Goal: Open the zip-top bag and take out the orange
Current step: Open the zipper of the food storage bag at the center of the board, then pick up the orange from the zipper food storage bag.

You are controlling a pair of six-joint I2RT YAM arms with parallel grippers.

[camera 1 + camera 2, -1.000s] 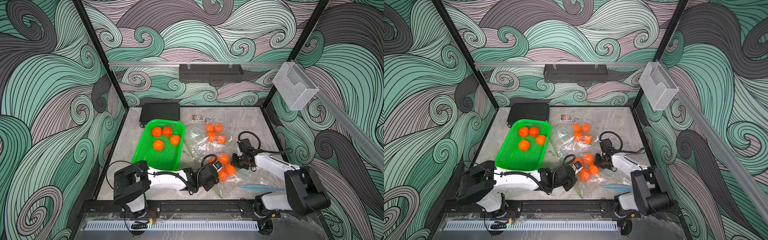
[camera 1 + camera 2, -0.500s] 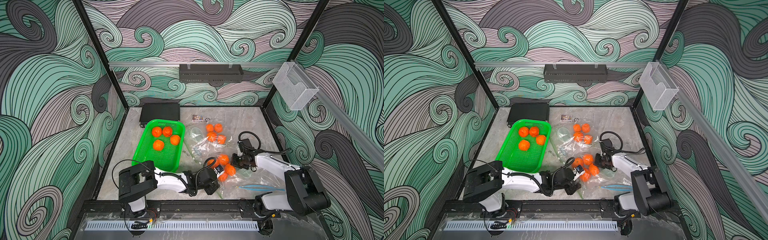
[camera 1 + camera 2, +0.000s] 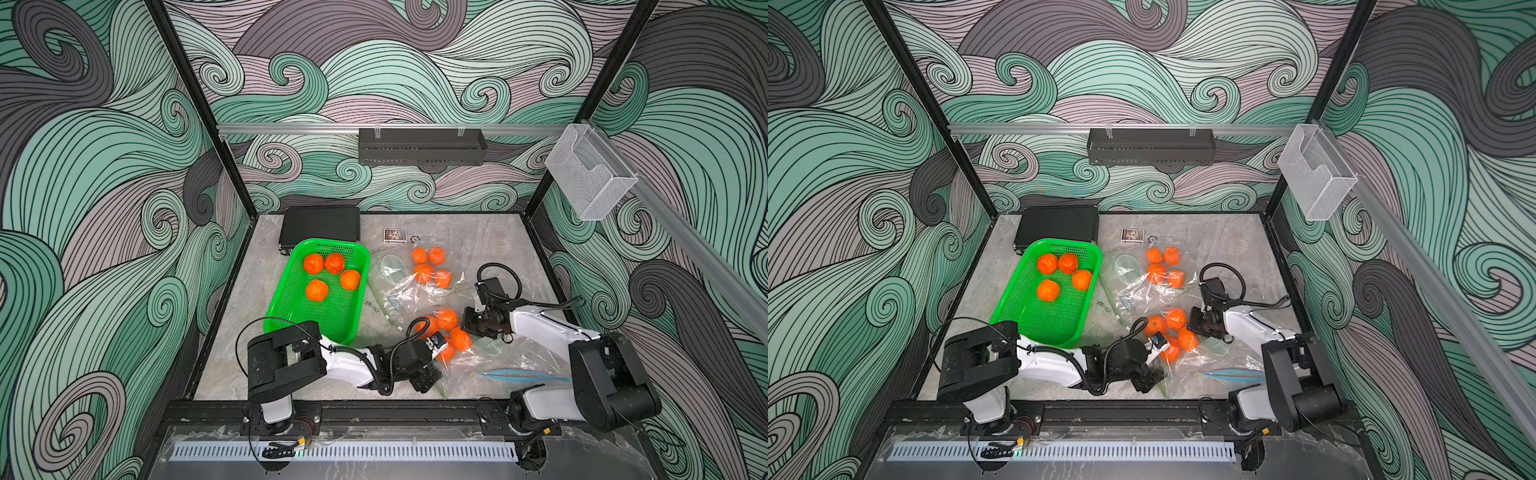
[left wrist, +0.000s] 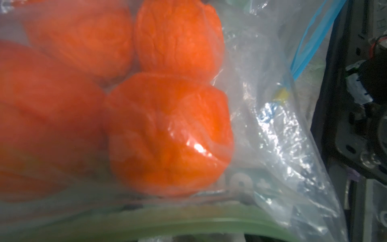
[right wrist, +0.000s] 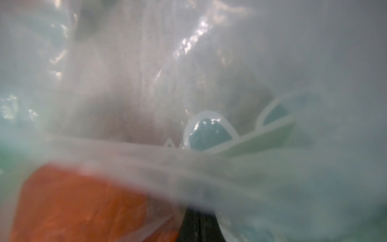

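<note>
Near the front of the worktop [image 3: 478, 249], the zip-top bag [image 3: 484, 353] lies between both pincers, oranges [image 3: 460, 340] bunched inside. Left pincer [image 3: 429, 376] sits at the bag's green zip strip [image 4: 188, 222], partly open; right pincer [image 3: 471, 326] is pressed together just beside the oranges.

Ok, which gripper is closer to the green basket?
Left. The left gripper is off the green basket's front right corner, beside the bagged oranges; the right gripper is on the other side of those oranges, farther away.
</note>
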